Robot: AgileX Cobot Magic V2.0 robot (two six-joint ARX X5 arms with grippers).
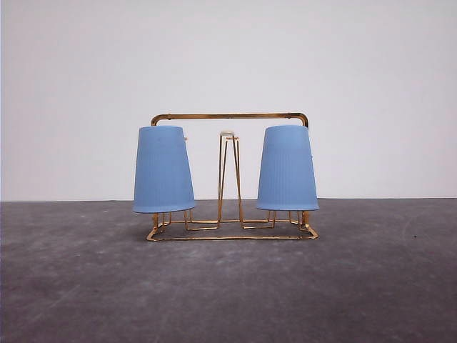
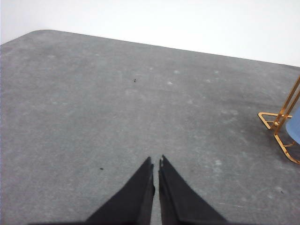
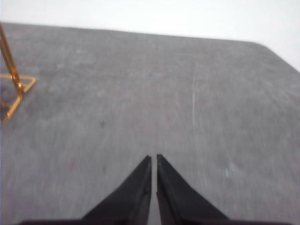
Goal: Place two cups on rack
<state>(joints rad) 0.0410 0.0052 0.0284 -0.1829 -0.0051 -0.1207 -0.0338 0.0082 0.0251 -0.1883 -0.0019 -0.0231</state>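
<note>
Both cups, left cup [image 1: 163, 170] and right cup [image 1: 287, 168], sit inverted over outer prongs of rack [image 1: 228, 214] so they drain (looks done). Left end effector [image 2: 155, 161] and right end effector [image 3: 153, 158] closed, empty, over bare bench [image 1: 228, 293].

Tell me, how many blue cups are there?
2. One cup hangs upside down on the left end of the rack, the other cup on its right end.

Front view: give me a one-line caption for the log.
Two blue cups, left and right, sit upside down on the gold wire rack on the grey table.
</note>
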